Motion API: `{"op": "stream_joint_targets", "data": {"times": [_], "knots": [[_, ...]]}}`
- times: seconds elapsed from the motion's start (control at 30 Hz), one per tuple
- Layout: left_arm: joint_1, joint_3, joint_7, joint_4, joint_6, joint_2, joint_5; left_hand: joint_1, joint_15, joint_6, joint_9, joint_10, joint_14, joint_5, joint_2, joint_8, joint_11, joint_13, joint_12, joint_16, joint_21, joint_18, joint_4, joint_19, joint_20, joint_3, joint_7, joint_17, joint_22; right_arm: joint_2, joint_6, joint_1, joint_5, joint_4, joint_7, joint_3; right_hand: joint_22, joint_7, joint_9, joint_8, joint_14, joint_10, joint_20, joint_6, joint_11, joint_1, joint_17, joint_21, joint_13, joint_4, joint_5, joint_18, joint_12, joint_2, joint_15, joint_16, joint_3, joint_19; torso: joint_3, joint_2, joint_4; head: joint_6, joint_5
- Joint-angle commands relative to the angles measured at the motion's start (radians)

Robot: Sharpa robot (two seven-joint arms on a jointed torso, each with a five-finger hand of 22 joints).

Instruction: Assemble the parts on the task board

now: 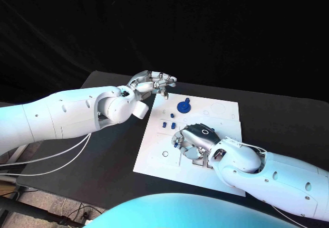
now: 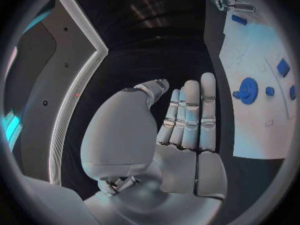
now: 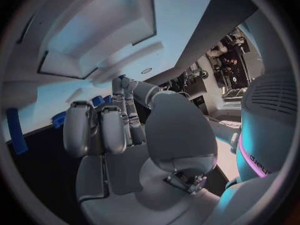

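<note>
Judging from how things lay, we took the assembly to be partly done, with most of the work left. Our white board (image 1: pixel 206 161) sat at the centre of the black table (image 1: pixel 288 118). A blue gear (image 1: pixel 184 106) lay flat toward the board's twelve o'clock edge, seemingly seated on its post, so we counted that one as placed. Just below it, toward the middle, a few small blue pieces (image 1: pixel 169 125) lay or stood close together; we could not tell whether they were seated in their slots or merely resting there. Several outlined circles and sockets on the board looked unfilled.

Our right hand (image 1: pixel 195 140) came in from five o'clock and hung low over the board's middle, fingers curled downward; a bit of blue showed by its fingertips, but we could not tell if it was pinching a part or only touching one. Our left hand (image 1: pixel 152 83) hovered off the board near eleven o'clock, over the bare table, fingers relaxed and apart, holding nothing; its wrist view showed them stretched out side by side.

We reckoned the remaining pieces needed fitting one at a time.
</note>
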Motion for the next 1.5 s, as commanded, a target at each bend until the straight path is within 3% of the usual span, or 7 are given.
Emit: {"op": "stream_joint_targets", "data": {"times": [0.03,0.37,0.47,0.8,0.97,1.3,1.5], "knots": [[0.001,0.001,0.004,0.003,0.017,0.001,0.005,0.005,0.004,-0.007,-0.001,-0.006,-0.003,-0.002,0.002,-0.005,-0.002,-0.001,-0.006,-0.006,-0.005,0.006,-0.001,0.009,0.000,-0.005,-0.001,-0.002,-0.001,0.000,0.038,-0.002,-0.015,0.001,0.002,-0.002,0.052,0.003,0.002,0.001,0.036,-0.012,0.004,-0.006,0.002,-0.016,-0.002,-0.008,0.000,0.005,-0.001,-0.008,-0.001,-0.002,-0.002,0.001,-0.004,-0.008,0.0001,-0.001,-0.0004,0.000,-0.001],[0.001,0.001,0.003,0.002,0.017,0.001,0.005,0.005,0.004,-0.007,-0.001,-0.006,-0.003,-0.002,0.002,-0.005,-0.002,-0.001,-0.006,-0.006,-0.005,0.006,-0.001,0.009,0.000,-0.005,-0.001,-0.002,-0.001,-0.014,-0.005,-0.002,-0.008,0.007,0.002,-0.003,0.009,0.036,-0.014,-0.056,0.022,-0.125,0.031,-0.112,0.041,-0.082,-0.044,-0.066,-0.017,0.035,-0.011,0.006,-0.056,-0.063,0.031,-0.016,-0.036,-0.049,-0.0002,-0.001,-0.0002,0.000,-0.003],[0.001,0.001,0.003,0.001,0.018,0.001,0.005,0.005,0.005,-0.007,-0.001,-0.007,-0.004,-0.002,0.002,-0.005,-0.002,-0.002,-0.006,-0.007,-0.006,0.006,0.000,0.009,0.000,-0.006,0.000,-0.002,-0.002,-0.021,-0.019,-0.001,-0.007,0.013,0.000,-0.002,-0.002,0.035,-0.019,-0.070,0.018,-0.141,0.036,-0.134,0.043,-0.082,-0.055,-0.081,-0.020,0.035,-0.011,0.010,-0.056,-0.071,0.034,-0.021,-0.039,-0.058,-0.0001,-0.002,-0.0001,0.000,-0.004],[0.001,0.001,0.001,-0.001,0.021,0.000,0.005,0.005,0.005,-0.007,-0.001,-0.007,-0.004,-0.002,0.003,-0.005,-0.002,-0.002,-0.006,-0.007,-0.007,0.006,0.000,0.009,0.000,-0.006,0.000,-0.002,-0.002,-0.054,-0.069,0.004,0.008,0.052,0.005,-0.001,-0.008,0.036,-0.018,-0.071,0.015,-0.147,0.037,-0.132,0.044,-0.080,-0.063,-0.090,-0.020,0.036,-0.010,0.012,-0.052,-0.069,0.034,-0.025,-0.039,-0.064,0.0001,-0.001,0.0009,0.000,-0.007],[0.001,0.001,0.000,0.000,0.022,-0.001,0.005,0.005,0.005,-0.007,-0.001,-0.007,-0.004,-0.002,0.003,-0.005,-0.002,-0.002,-0.006,-0.007,-0.007,0.006,0.000,0.009,0.000,-0.006,0.000,-0.002,-0.002,-0.102,-0.084,0.017,0.047,0.092,0.008,0.008,-0.007,0.035,-0.016,-0.066,0.016,-0.145,0.037,-0.122,0.043,-0.076,-0.062,-0.089,-0.019,0.038,-0.006,0.012,-0.044,-0.063,0.034,-0.024,-0.036,-0.062,-0.0006,-0.001,0.0006,0.000,-0.010],[0.001,0.001,0.000,-0.002,0.022,-0.003,0.004,0.005,0.005,-0.007,-0.001,-0.006,-0.004,-0.002,0.006,-0.005,-0.002,-0.002,-0.005,-0.007,-0.008,0.006,0.001,0.010,0.000,-0.006,-0.001,-0.002,-0.003,-0.243,0.082,0.128,0.227,0.111,-0.003,0.024,-0.036,0.037,-0.017,-0.073,0.011,-0.177,0.040,-0.127,0.048,-0.082,-0.079,-0.127,-0.027,0.045,0.001,0.021,-0.046,-0.072,0.037,-0.031,-0.045,-0.086,-0.0026,-0.005,-0.0046,0.012,-0.034],[0.001,0.000,0.000,-0.004,0.024,0.000,0.004,0.005,0.005,-0.007,-0.001,-0.006,-0.004,-0.002,0.006,-0.005,-0.002,-0.002,-0.005,-0.007,-0.008,0.006,0.001,0.010,0.000,-0.006,-0.001,-0.002,-0.003,-0.270,0.152,0.156,0.220,0.090,-0.009,0.025,-0.063,0.033,-0.018,-0.080,0.003,-0.209,0.041,-0.138,0.047,-0.087,-0.099,-0.164,-0.036,0.049,0.002,0.029,-0.045,-0.083,0.038,-0.041,-0.065,-0.109,-0.0007,-0.004,-0.0045,0.019,-0.040]]}}
